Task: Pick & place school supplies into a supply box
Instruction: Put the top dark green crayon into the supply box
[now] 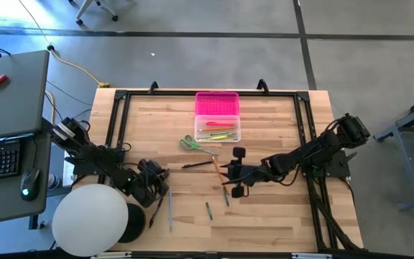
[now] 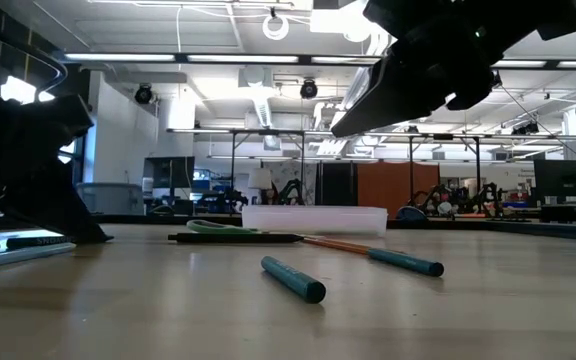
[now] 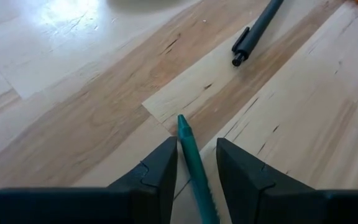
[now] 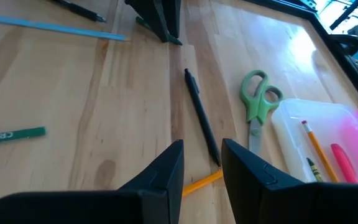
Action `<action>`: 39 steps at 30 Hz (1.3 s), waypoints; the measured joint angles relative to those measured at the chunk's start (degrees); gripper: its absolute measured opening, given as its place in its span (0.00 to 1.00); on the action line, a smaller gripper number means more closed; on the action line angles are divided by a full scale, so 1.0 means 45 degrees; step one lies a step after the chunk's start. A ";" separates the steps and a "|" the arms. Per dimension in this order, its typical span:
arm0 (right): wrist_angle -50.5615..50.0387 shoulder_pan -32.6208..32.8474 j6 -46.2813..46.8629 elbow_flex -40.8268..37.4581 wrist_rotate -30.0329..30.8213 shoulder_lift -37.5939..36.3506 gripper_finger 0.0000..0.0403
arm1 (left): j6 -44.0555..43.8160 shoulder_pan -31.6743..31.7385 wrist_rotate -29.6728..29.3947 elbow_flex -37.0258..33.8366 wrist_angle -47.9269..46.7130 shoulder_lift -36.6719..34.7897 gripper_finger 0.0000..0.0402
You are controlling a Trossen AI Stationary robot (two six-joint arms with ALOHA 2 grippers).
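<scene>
The supply box point(image 1: 218, 115) stands at the far middle, its pink lid open and its clear base point(image 4: 306, 134) holding a few pencils and pens. Green-handled scissors point(image 1: 189, 142), a black pen point(image 4: 201, 118) and an orange pencil point(image 4: 201, 182) lie flat on the table near the box. My right gripper point(image 4: 202, 149) hovers open above the pen and pencil, high off the table in the low view point(image 2: 438, 60). My left gripper point(image 3: 196, 146) is open and low at the near left. Its fingers stand on either side of a green pen point(image 3: 194, 174) that lies on the wood.
Two more green pens point(image 2: 293, 278) point(image 2: 406, 262) lie at the near middle. A light blue pencil point(image 1: 169, 212) and a black pen point(image 3: 257, 31) lie near my left gripper. A white round object point(image 1: 90, 219) sits at the near left corner. A black frame point(image 1: 121, 97) borders the table.
</scene>
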 joint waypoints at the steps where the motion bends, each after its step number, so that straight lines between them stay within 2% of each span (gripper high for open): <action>1: 0.0000 0.0000 -0.0001 0.0000 -0.0125 0.0000 0.22 | 0.0116 -0.0001 -0.0064 0.0001 -0.0029 0.0118 0.37; 8: 0.0029 0.0000 0.0036 0.0000 -0.0150 0.0000 0.22 | 0.0254 -0.0053 -0.0867 0.0039 0.0228 0.1160 0.37; 15: 0.0045 0.0000 0.0046 0.0000 -0.0146 0.0000 0.22 | 0.0157 -0.0185 -0.1238 0.0030 0.0230 0.1456 0.37; 21: 0.0058 0.0000 0.0028 0.0000 -0.0484 0.0000 0.22 | -0.0865 -0.0933 -0.1503 -0.0010 0.0015 0.1716 0.37; 24: 0.0051 0.0000 -0.0104 0.0000 -0.0923 0.0000 0.22 | -0.1935 -0.1375 -0.2292 -0.0010 0.0062 0.2443 0.37; 28: 0.0035 0.0000 -0.0405 0.0000 -0.1440 0.0000 0.22 | -0.3240 -0.1841 -0.4190 -0.0015 0.0836 0.3938 0.37; 32: 0.0032 0.0000 -0.0435 0.0000 -0.1547 0.0000 0.22 | -0.2831 -0.1920 -0.5421 0.0087 0.1313 0.5009 0.37; 39: -0.0024 0.0000 -0.0437 0.0000 -0.1617 0.0000 0.22 | -0.2700 -0.1720 -0.5423 0.0170 0.1131 0.5124 0.31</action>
